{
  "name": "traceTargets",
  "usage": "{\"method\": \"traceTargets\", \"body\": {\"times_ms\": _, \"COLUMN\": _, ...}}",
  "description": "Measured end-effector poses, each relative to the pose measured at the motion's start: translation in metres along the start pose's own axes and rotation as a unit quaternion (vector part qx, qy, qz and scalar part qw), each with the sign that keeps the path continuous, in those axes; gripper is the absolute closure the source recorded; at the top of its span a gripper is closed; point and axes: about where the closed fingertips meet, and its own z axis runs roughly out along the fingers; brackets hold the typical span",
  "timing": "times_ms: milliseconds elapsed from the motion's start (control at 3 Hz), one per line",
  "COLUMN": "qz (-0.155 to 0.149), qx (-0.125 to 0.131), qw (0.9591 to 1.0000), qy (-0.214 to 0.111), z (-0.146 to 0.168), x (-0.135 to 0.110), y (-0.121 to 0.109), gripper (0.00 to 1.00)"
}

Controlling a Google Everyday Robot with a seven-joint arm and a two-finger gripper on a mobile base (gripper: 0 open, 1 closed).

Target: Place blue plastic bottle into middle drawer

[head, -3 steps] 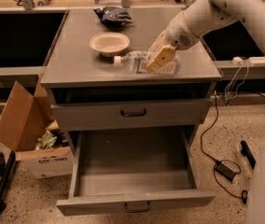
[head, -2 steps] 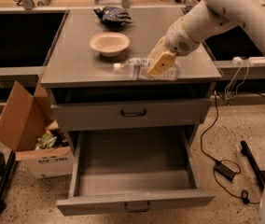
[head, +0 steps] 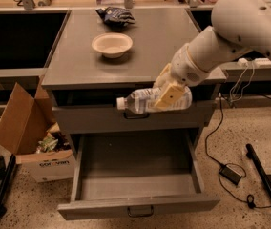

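Gripper (head: 168, 98): cream, blocky fingers (head: 170, 92) on a thick white rounded arm (head: 231, 32). It hangs just in front of the cabinet, level with the top drawer front (head: 92, 120). The jaws pinch the blue plastic bottle (head: 142, 100) across the right half of its body.

Bottle: clear, ribbed plastic with a pale label and a white cap. It lies level with the cap pointing left, held in the air above the open middle drawer (head: 135, 175) and touching nothing but the fingers.

Middle drawer: grey sheet metal, pulled well out. It is a long shallow tray with a flat floor in full view, and a low front panel with a small dark bar handle (head: 140, 210).

Cabinet top (head: 159, 42): smooth, matte grey. On it sit a cream round bowl (head: 111, 44), shallow and smooth-walled, and behind it a crinkled dark blue snack bag (head: 116, 15), the two apart.

Left of the cabinet is an open cardboard box (head: 26, 123) with its flaps up, holding crumpled green and white scraps. The floor (head: 250, 128) is speckled, with black cables and a power brick (head: 231, 173) at right.
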Motion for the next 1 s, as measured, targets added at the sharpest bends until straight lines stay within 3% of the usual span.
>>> {"method": "traceTargets", "body": {"times_ms": 333, "qz": 0.019, "qx": -0.059, "qw": 0.9976, "qy": 0.029, "z": 0.039, "x": 0.032, "y": 0.060, "gripper": 1.00}}
{"method": "traceTargets", "body": {"times_ms": 667, "qz": 0.023, "qx": -0.059, "qw": 0.9976, "qy": 0.030, "z": 0.042, "x": 0.034, "y": 0.062, "gripper": 1.00}}
{"method": "traceTargets", "body": {"times_ms": 1000, "qz": 0.063, "qx": -0.039, "qw": 0.9964, "qy": 0.041, "z": 0.070, "x": 0.065, "y": 0.076, "gripper": 1.00}}
